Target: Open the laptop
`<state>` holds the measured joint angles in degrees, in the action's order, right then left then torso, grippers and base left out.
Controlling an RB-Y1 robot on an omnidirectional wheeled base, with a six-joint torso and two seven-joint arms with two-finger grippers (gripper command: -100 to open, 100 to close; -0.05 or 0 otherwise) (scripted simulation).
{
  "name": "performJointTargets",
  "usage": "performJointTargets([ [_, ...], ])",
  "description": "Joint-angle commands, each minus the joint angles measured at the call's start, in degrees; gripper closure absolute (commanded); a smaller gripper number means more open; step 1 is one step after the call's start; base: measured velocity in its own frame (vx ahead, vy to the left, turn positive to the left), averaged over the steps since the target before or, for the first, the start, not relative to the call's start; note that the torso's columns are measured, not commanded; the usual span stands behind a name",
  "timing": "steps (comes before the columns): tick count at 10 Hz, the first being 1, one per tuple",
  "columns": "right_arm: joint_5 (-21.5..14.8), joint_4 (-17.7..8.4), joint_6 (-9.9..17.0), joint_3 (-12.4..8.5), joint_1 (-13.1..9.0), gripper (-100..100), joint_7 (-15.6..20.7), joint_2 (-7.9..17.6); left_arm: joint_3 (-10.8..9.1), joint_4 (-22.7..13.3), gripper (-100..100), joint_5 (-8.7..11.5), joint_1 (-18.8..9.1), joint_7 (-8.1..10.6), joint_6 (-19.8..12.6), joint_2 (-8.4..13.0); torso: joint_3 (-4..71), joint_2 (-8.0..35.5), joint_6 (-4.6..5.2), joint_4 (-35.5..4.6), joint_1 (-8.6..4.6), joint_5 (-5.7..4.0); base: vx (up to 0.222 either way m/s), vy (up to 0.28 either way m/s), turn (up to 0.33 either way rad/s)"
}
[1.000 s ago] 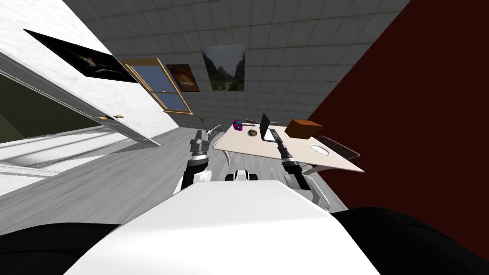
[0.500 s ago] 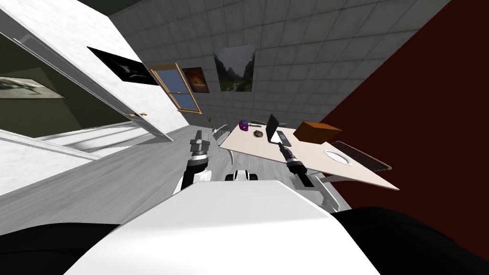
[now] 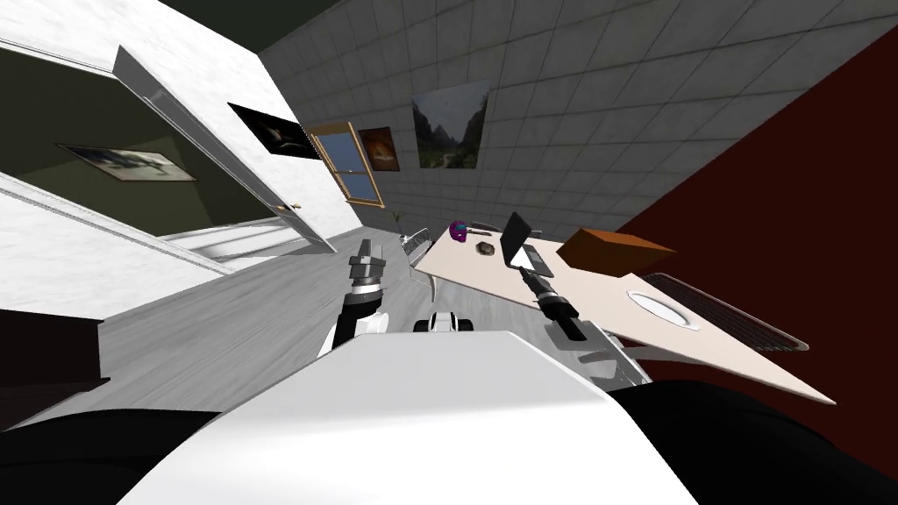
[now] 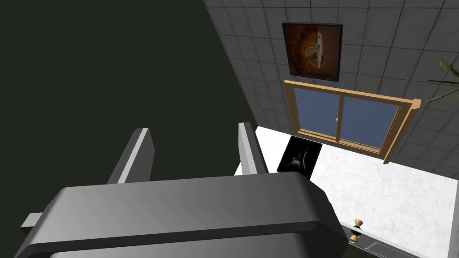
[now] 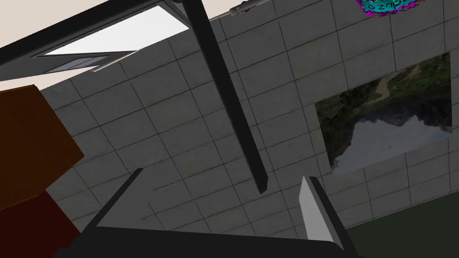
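Note:
The dark laptop [image 3: 517, 241] stands on the beige table [image 3: 589, 285] with its lid raised at a steep angle. My right gripper [image 3: 526, 273] sits just in front of it, open. In the right wrist view the lid's thin dark edge [image 5: 224, 89] runs down between the fingers of that gripper [image 5: 223, 175] without either finger pressing it. The laptop's base with its pale touchpad [image 5: 112, 45] lies beyond. My left gripper [image 3: 367, 261] hangs over the floor left of the table, open and empty [image 4: 195, 143].
A brown box [image 3: 614, 250] stands right of the laptop. A purple round object [image 3: 458, 231] and a small dark lump [image 3: 484, 249] lie at the table's far end. A white ring [image 3: 658, 307] lies nearer. A dark red wall runs along the right.
My head view has swung and rolled, so the table now stretches further to the right. The right gripper stays at the laptop's lid. The left arm has not moved.

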<state>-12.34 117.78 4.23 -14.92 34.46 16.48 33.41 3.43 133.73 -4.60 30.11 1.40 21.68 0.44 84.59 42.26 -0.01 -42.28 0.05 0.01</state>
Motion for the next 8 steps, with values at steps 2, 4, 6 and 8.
performJointTargets([
  [2,-2.6,-3.2,5.1,-2.2,0.6,-100,1.9,4.5,-0.01,0.0,0,0.0,0.0,0.0,0.0,0.0,0.0,0.0,0.05,0.0,-0.11,-0.02,0.024,0.051,0.121],
  [4,-3.6,-4.7,6.8,-3.1,0.7,-100,2.6,6.3,0.0,0.0,0,0.0,0.0,0.0,0.0,0.0,0.0,0.1,-0.01,0.0,-0.02,-0.01,0.016,0.062,0.146],
  [6,-5.5,-7.7,10.2,-4.9,0.8,-100,3.9,9.9,0.0,0.0,0,0.0,0.0,0.0,0.0,0.0,0.0,0.0,-0.02,0.0,-0.08,-0.02,0.035,0.056,0.19],
  [8,-6.4,-9.2,12.0,-5.8,0.9,-100,4.5,11.7,-0.01,0.0,0,0.0,0.0,0.0,0.0,0.0,0.0,0.0,0.04,0.0,-0.08,-0.02,0.024,0.045,0.091],
])
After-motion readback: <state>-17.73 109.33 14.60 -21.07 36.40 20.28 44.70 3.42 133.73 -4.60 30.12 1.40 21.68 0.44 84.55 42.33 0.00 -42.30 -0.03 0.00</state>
